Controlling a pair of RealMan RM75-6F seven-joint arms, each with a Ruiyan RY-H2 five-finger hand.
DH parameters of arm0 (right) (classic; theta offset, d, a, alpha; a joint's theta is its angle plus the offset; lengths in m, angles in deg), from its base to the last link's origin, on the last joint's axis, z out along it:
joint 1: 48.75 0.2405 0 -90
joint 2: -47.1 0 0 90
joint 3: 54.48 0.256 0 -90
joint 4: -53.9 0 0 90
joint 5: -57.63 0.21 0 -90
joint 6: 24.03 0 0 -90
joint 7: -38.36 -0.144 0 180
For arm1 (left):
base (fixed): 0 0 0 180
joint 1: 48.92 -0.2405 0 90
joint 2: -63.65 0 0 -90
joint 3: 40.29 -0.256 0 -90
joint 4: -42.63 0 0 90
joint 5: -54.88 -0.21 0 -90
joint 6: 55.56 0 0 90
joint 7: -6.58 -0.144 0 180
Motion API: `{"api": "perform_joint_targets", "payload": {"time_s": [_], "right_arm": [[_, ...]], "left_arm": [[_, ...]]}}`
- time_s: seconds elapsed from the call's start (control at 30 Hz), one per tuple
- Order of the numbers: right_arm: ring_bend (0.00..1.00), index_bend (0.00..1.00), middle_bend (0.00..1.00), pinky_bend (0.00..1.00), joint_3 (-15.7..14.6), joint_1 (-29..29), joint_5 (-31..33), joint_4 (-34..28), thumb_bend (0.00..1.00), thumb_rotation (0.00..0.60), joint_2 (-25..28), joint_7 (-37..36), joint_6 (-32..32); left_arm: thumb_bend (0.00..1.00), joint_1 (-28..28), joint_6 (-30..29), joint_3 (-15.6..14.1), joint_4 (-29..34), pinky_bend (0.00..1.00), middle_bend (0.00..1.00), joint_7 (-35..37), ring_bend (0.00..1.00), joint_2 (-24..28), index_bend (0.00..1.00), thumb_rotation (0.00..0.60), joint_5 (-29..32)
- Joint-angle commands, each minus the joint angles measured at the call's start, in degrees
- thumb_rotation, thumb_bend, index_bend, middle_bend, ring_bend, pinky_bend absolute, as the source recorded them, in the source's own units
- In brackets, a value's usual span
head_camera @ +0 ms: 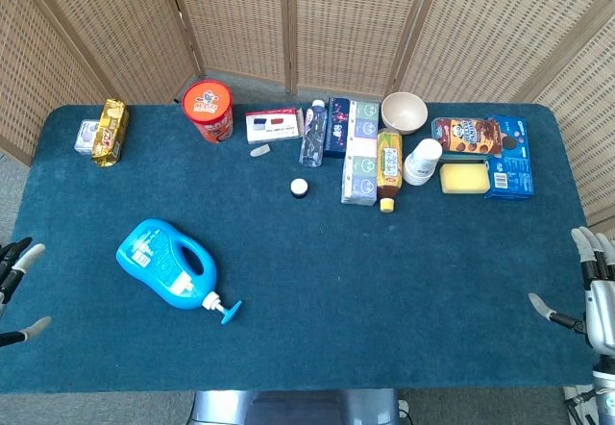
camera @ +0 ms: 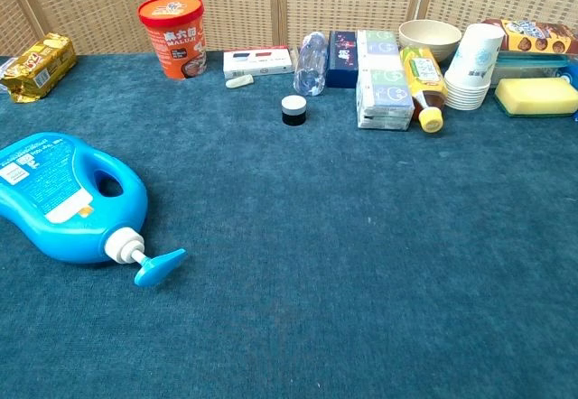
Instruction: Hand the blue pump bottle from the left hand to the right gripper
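Observation:
The blue pump bottle point(head_camera: 165, 262) lies on its side on the left part of the blue table, its pump nozzle pointing to the lower right; the chest view shows the blue pump bottle point(camera: 66, 198) at its left edge. My left hand point(head_camera: 16, 286) shows at the left edge of the head view, fingers spread, holding nothing, well left of the bottle. At the right edge, my right hand point(head_camera: 588, 286) hangs off the table's side with its fingers apart and empty. Neither hand appears in the chest view.
Along the back stand a red snack tub point(head_camera: 209, 109), a gold packet point(head_camera: 110, 131), a small box point(head_camera: 273, 124), a clear bottle point(head_camera: 311, 133), cartons point(head_camera: 359, 151), a yellow-capped bottle point(head_camera: 388, 167), a bowl point(head_camera: 404, 112), stacked cups point(head_camera: 422, 161), a sponge point(head_camera: 463, 177) and cookies point(head_camera: 479, 137). A small cap point(head_camera: 300, 187) sits mid-table.

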Motion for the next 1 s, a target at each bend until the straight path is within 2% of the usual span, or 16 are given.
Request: {"api": "perform_joint_targets", "payload": {"time_s": [0.03, 0.33, 0.53, 0.73, 1.0], "right_arm": [[0.00, 0.00, 0.01, 0.00, 0.0, 0.0, -0.1, 0.0, 0.00, 0.495, 0.0, 0.0, 0.1], [0.00, 0.00, 0.01, 0.00, 0.0, -0.1, -0.1, -0.1, 0.00, 0.495, 0.1, -0.2, 0.0], [0.00, 0.00, 0.01, 0.00, -0.1, -0.2, -0.3, -0.5, 0.00, 0.498, 0.3, 0.0, 0.1], [0.00, 0.00, 0.01, 0.00, -0.1, -0.3, 0.0, -0.7, 0.00, 0.496, 0.6, -0.5, -0.2], [0.00, 0.00, 0.01, 0.00, 0.1, -0.5, 0.5, -1.0, 0.00, 0.498, 1.2, -1.1, -0.3]], "left_arm": [[0.00, 0.1, 0.2, -0.1, 0.0, 0.01, 0.00, -0.2, 0.00, -0.1, 0.00, 0.600, 0.0], [0.00, 0.5, 0.8, -0.3, 0.0, 0.01, 0.00, -0.2, 0.00, -0.2, 0.00, 0.600, -0.4], [0.00, 2.0, 1.5, -0.9, -0.2, 0.01, 0.00, -0.7, 0.00, -1.0, 0.00, 0.600, -3.8], [0.00, 6.3, 5.2, -0.9, 0.4, 0.01, 0.00, -7.4, 0.00, -2.5, 0.00, 0.600, -9.3], [0.00, 13.5, 15.5, -0.6, 3.9, 0.01, 0.00, -18.7, 0.00, -5.5, 0.00, 0.600, -14.1]]}}
